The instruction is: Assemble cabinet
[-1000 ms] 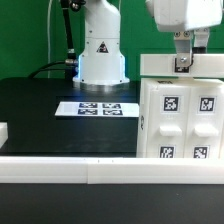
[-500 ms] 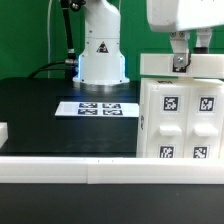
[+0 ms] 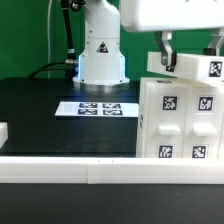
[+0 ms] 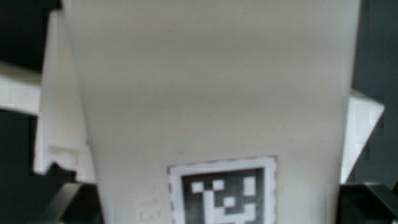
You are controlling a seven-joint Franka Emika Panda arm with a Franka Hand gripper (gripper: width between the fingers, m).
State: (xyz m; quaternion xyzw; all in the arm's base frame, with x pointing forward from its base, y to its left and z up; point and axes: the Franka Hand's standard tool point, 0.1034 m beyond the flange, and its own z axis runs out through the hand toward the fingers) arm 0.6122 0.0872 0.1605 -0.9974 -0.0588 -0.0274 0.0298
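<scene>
The cabinet runs off the exterior view's right edge. The tool is cropped at the upper right, one finger partly cut off. The wrist view is blurred, its panel cropped.

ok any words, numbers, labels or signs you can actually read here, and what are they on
No readable words or numbers anywhere.
Robot base: a triangle sticker, its symbol too small to read.
Cabinet: black-and-white square tags, patterns only, no text.
Marker board: the same kind of tags.
Panel in the claw: one tag, blurred.
</scene>
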